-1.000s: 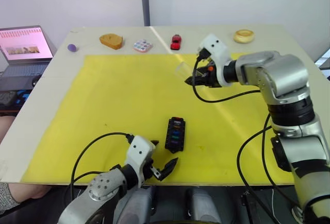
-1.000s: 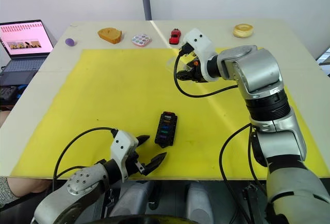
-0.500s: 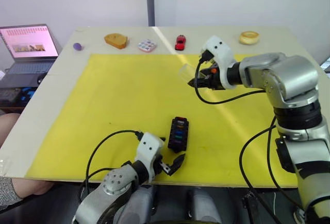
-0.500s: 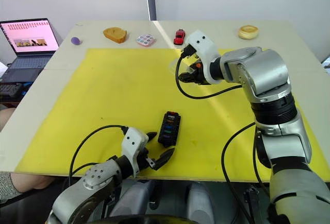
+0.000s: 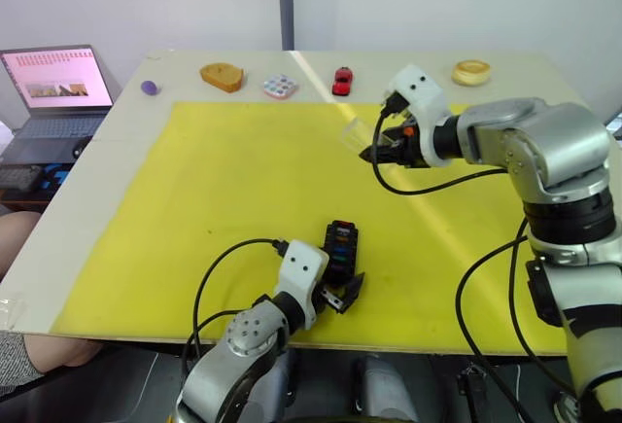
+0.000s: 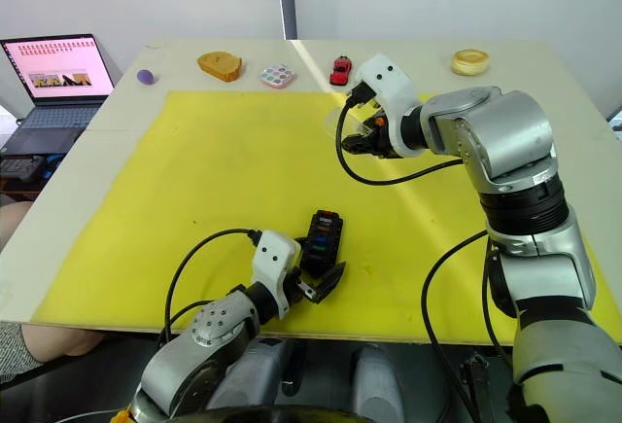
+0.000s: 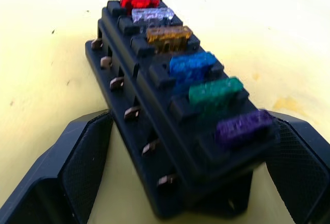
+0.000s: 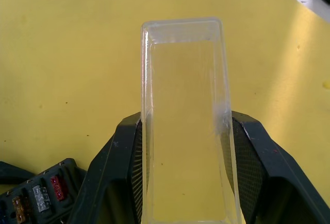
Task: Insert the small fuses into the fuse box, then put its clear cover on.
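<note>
The black fuse box lies on the yellow mat near the front edge. Several small fuses sit in its slots: red, grey, amber, blue, green and purple. My left gripper is open, and its fingers flank the box's near end. Farther back on the right, my right gripper is shut on the clear cover. It holds the cover above the mat.
Along the table's back edge sit a purple ball, a brown bread-like piece, a pastel tile, a red toy car and a tan ring. An open laptop stands to the left of the table.
My left gripper has moved forward and to the right, from beside the fuse box to straddling its near end. The right gripper still holds the clear cover in about the same place.
</note>
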`<state>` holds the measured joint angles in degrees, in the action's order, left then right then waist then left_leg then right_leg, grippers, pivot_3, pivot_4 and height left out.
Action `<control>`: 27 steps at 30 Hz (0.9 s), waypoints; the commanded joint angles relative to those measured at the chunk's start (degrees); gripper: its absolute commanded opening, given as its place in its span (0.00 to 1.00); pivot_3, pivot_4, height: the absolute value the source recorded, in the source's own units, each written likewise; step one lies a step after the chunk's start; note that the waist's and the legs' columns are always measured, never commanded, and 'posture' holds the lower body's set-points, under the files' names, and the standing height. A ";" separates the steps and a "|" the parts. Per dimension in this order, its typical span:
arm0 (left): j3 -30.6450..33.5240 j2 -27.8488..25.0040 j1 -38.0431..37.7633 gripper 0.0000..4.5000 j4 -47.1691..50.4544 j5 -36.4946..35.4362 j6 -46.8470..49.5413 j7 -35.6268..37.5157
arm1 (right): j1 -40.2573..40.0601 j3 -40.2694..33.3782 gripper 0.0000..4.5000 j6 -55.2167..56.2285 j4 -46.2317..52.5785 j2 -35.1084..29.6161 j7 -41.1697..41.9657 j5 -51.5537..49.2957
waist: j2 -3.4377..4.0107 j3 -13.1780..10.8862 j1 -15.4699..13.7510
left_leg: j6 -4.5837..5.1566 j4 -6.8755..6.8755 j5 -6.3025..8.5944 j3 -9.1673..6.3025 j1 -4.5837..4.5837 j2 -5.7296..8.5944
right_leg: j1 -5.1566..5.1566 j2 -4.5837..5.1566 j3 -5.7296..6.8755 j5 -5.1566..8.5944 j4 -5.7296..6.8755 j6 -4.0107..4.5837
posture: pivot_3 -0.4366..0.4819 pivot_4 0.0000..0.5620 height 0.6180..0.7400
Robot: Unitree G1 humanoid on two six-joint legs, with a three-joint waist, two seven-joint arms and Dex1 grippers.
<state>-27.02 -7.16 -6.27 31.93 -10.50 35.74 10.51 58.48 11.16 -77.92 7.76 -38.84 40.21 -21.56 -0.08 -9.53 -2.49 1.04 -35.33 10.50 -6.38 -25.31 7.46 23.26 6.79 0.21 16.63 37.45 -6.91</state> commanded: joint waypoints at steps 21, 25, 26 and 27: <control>5.30 -28.90 24.81 0.51 -23.30 -9.77 -9.02 51.27 | 0.53 -2.19 0.37 4.65 2.04 0.19 -2.77 -0.05 | 0.03 0.00 1.93 | 0.06 0.22 -0.06 -0.01 -0.04 -0.08 | 0.06 -0.11 0.00 -0.11 -0.01 -0.12 | 0.48 0.27 1.00; 3.22 -28.52 30.77 0.51 -33.45 -7.20 -18.36 60.69 | 0.15 -1.75 0.37 5.51 2.67 0.41 -3.28 0.23 | 0.03 0.00 1.99 | 0.06 0.24 -0.07 -0.03 -0.04 -0.09 | 0.03 -0.11 0.00 -0.13 0.02 -0.15 | 0.48 0.27 1.00; 3.37 -28.02 32.38 0.51 -36.25 -6.61 -20.08 61.81 | 0.23 -1.79 0.37 5.50 2.82 0.56 -3.41 0.19 | 0.03 0.00 2.02 | 0.06 0.23 -0.07 -0.02 -0.03 -0.09 | 0.03 -0.11 0.00 -0.13 0.02 -0.15 | 0.48 0.27 1.00; 3.56 -27.55 33.77 0.51 -38.87 -6.29 -21.03 62.72 | 0.25 -1.83 0.37 5.49 2.99 0.66 -3.53 0.15 | 0.04 0.00 2.04 | 0.05 0.23 -0.07 -0.03 -0.04 -0.10 | 0.04 -0.11 0.00 -0.14 0.02 -0.15 | 0.48 0.27 1.00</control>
<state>-23.13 -34.51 26.57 -2.31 -19.82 16.61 71.73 58.13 10.66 -73.40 8.28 -38.51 37.14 -21.47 -0.05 -9.53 -0.45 1.09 -35.10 10.43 -6.41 -25.34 7.37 23.29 6.69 0.21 16.49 37.47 -7.06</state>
